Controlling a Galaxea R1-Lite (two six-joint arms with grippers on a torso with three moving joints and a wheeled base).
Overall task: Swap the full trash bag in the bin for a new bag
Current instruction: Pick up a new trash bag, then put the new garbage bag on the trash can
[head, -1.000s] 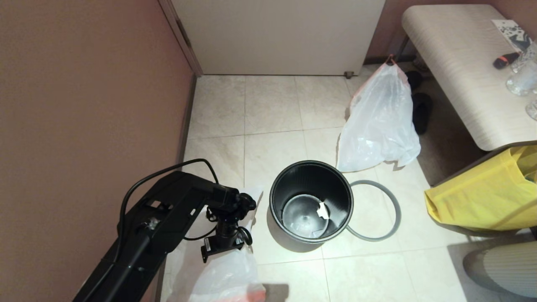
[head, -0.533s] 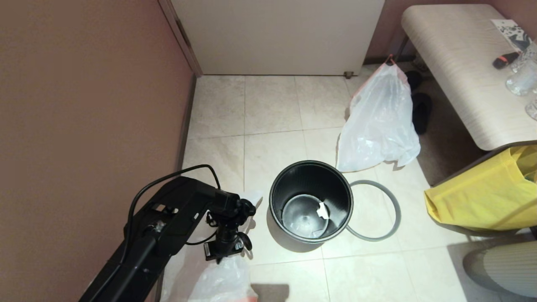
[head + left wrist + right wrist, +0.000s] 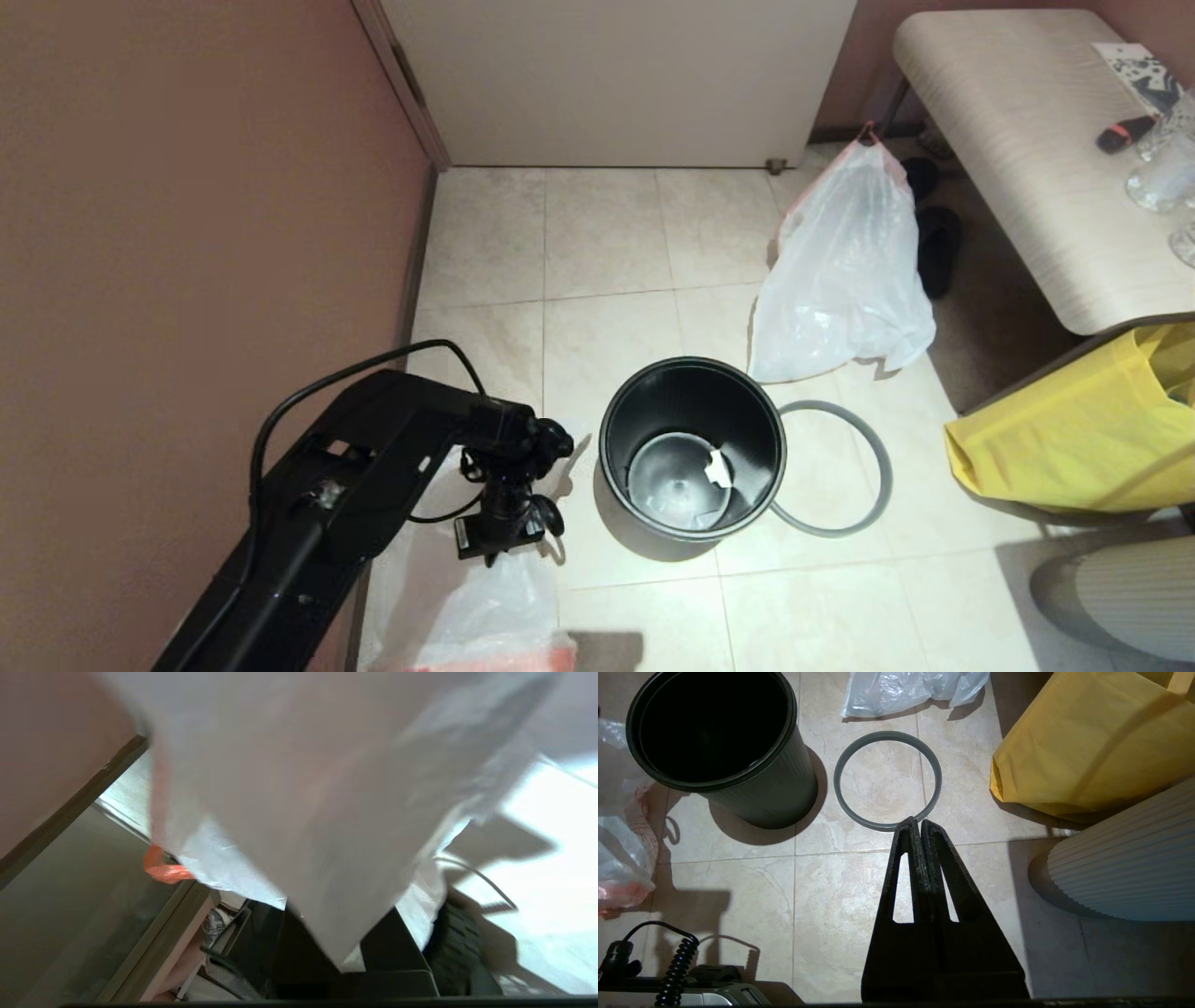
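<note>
You've got new bag (image 3: 495, 607) hanging vertical off left gripper (image 3: 499, 551), grip state unclear; right gripper (image 3: 920, 823) clenched empty; bin (image 3: 691, 448) upright on tile floor (image 3: 607, 243).

The bin (image 3: 692, 448) mouth gapes unobstructed, grey ring (image 3: 834, 468) alongside.

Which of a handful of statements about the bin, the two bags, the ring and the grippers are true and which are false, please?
1. The full trash bag is inside the bin. False: it sits on the floor beyond the bin, near the bench.
2. The grey ring is fitted on the bin's rim. False: it lies flat on the tiles beside the bin.
3. The new bag hangs at the left gripper, on the robot's left of the bin. True.
4. The right gripper has its fingers shut with nothing between them. True.
5. The bin lies tipped on its side. False: it stands upright, mouth open, with no bag lining it.
</note>
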